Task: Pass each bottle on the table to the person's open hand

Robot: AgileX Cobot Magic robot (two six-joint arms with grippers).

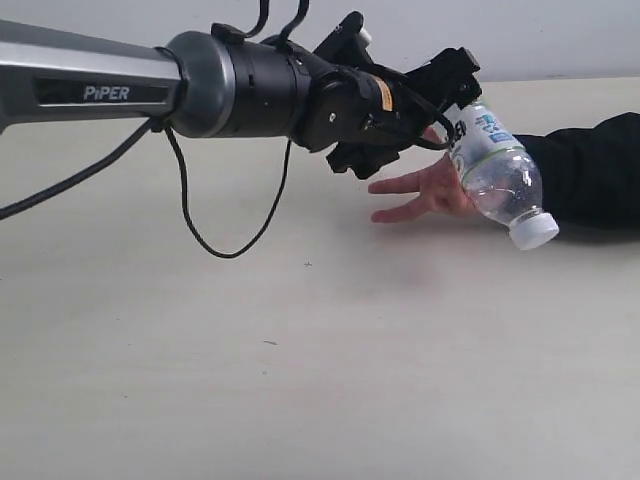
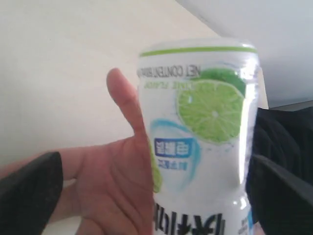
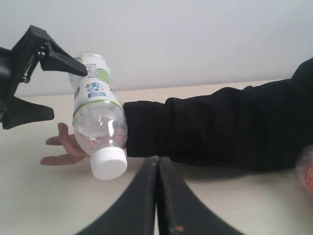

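Right fingers (image 3: 133,210) pressed together; left fingers (image 3: 61,58) spread; bottle (image 1: 500,170) cap-down against open hand (image 1: 425,192).

Off the job list, you have just a black sleeve (image 1: 590,170), a plain wall (image 1: 560,40) and part of a second bottle.
You'll find the sleeve reaching in from the right edge of the exterior view, lying low and roughly level, its cloth matte and softly creased, with a faint shadow beneath it. In the right wrist view you see a long stretch of it, widening away from the cuff. Behind it, the wall is pale grey-white and evenly lit, a band along the top of the exterior view.
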